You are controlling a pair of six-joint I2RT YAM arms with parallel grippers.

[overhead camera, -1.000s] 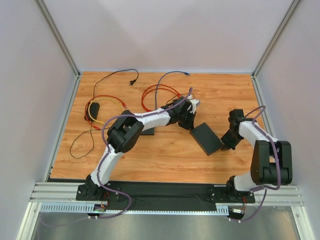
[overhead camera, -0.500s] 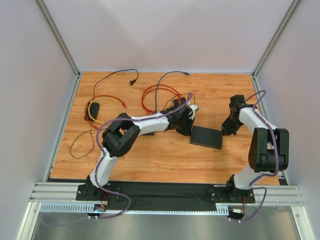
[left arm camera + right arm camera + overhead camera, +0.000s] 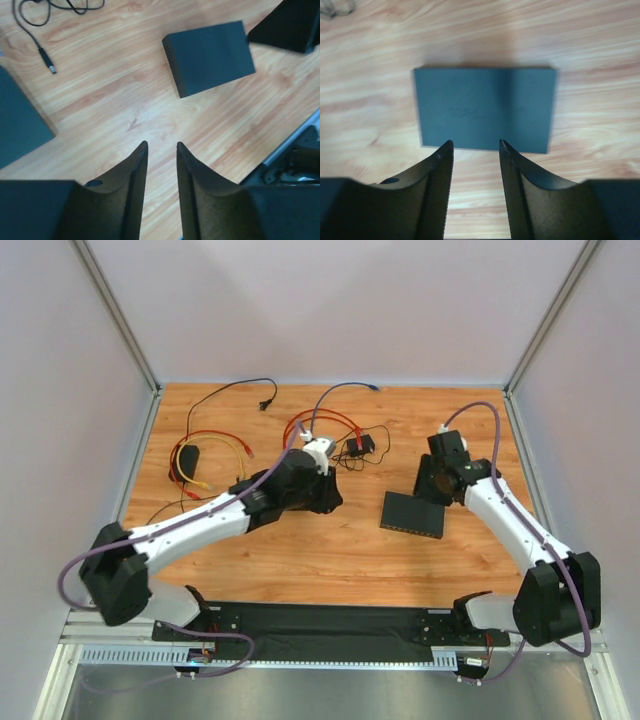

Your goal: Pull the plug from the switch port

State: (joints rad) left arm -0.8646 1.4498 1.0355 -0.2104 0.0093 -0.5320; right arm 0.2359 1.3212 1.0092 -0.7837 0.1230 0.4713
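Note:
The black switch (image 3: 412, 515) lies flat on the wooden table, with no cable showing in it. It also shows in the left wrist view (image 3: 207, 57) and the right wrist view (image 3: 485, 107). A small black plug (image 3: 48, 62) on a thin black cable lies loose on the table, apart from the switch. My left gripper (image 3: 335, 495) is open by a narrow gap and empty, left of the switch (image 3: 161, 146). My right gripper (image 3: 432, 483) is open and empty, just behind the switch (image 3: 475, 145).
Red cable loops (image 3: 320, 425), a blue cable (image 3: 340, 390), a yellow cable (image 3: 195, 455) and black cables (image 3: 235, 390) lie across the back left of the table. A black adapter (image 3: 365, 443) sits behind the switch. Another dark box (image 3: 20, 125) lies near my left gripper.
The switch turned from slanted to flat early on, then stayed still. My left arm pulled back to the left, away from it. My right gripper moved back and left, behind the switch.

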